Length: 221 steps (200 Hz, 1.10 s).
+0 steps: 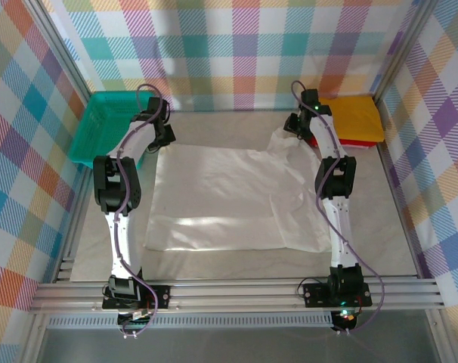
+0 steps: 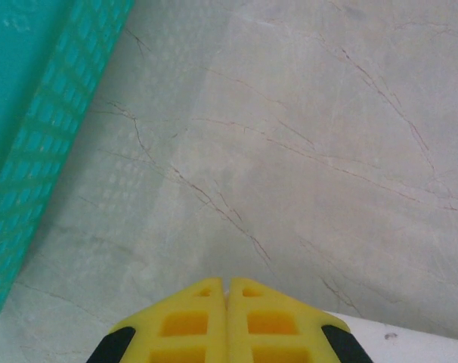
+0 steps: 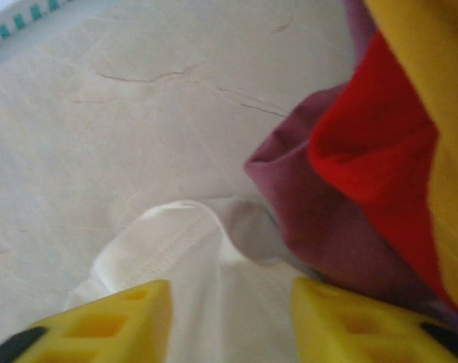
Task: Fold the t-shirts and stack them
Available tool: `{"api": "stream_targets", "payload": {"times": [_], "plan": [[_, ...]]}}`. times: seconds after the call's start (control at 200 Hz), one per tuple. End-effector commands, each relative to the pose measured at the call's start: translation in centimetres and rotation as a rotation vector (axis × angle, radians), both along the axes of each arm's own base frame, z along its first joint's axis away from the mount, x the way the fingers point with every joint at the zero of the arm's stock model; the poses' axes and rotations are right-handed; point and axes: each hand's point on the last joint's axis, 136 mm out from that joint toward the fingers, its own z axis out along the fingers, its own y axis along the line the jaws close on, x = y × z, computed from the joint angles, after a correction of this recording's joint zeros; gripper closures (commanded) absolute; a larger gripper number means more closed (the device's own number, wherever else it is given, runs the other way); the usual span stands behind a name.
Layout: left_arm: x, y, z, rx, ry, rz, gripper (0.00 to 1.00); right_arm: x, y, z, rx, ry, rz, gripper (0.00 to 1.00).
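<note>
- From above, you see the white t-shirt [image 1: 229,200] spread flat across the middle of the desk [image 1: 395,234]. Its far right sleeve is bunched up beside the right tool [image 1: 297,130].
- The same view puts the yellow t-shirt [image 1: 354,117] in the far right corner. It lies on the red t-shirt [image 1: 341,141], which peeks out as a strip along the near edge.
- The teal basket [image 1: 104,128] sits at the far left. The left tool [image 1: 159,134] is just to its right, holding the white shirt's far left corner.
- Your left wrist camera settles what the top view cannot: the left tool's fingers are pressed together with the white shirt's far left corner between them. Below them is marbled desk, with the basket wall at left and a sliver of white cloth in the picture's bottom right corner.
- Your right wrist camera shows the right tool's fingers spread, with the white sleeve's stitched hem lying between them. You cannot tell whether the cloth touches either finger.
- That close view also shows red cloth folded under yellow at the right. A duller purplish fold sits just beside the white sleeve, and you cannot tell which shirt it belongs to.
</note>
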Motion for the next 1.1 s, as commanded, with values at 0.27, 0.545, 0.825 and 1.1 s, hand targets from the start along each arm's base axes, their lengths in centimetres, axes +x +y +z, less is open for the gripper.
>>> {"api": "stream_targets", "payload": {"times": [0.27,0.545,0.825,1.1], "plan": [[0.6,0.5,2.5,0.030,-0.060,0.013,1.00,0.6,0.3,4.5,0.031,-0.079,0.010,1.00],[0.5,1.7,4.0,0.044,-0.084,0.040,1.00,0.7,-0.4,11.2,-0.018,-0.203,0.014,1.00],[0.3,1.7,4.8,0.044,-0.093,0.037,1.00,0.2,-0.8,8.0,-0.025,-0.133,0.010,0.59],[-1.1,4.2,3.8,0.044,-0.069,0.113,1.00,-0.7,-0.1,2.7,0.033,-0.010,0.019,0.45]]}}
